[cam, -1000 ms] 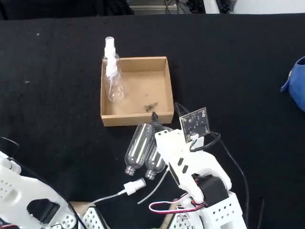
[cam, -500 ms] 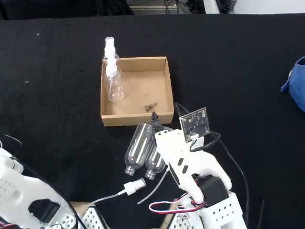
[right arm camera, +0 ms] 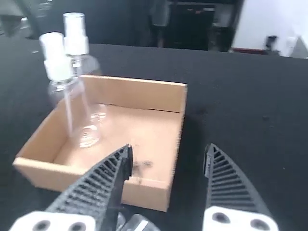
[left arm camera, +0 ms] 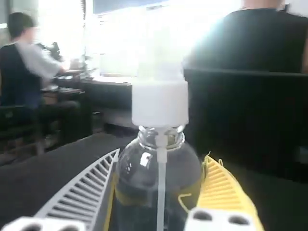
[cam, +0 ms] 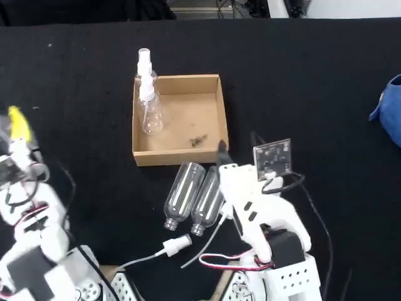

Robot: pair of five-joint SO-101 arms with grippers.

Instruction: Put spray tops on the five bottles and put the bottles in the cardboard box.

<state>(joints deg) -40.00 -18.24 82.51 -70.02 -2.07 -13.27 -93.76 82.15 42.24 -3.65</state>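
Left gripper (left arm camera: 161, 161), clamped on an upright bottle (left arm camera: 144, 178) already wearing its spray top (left arm camera: 160, 103), hangs raised at the left of the table (cam: 326, 81), the cardboard box (cam: 178, 157) well apart, ahead and to its right.

The black table (cam: 313, 75) carried a cardboard box (cam: 178, 157), two capless bottles (cam: 183, 191) lying side by side just beside it, a loose spray top (cam: 177, 244) and a blue object (cam: 390, 116) at its edge.
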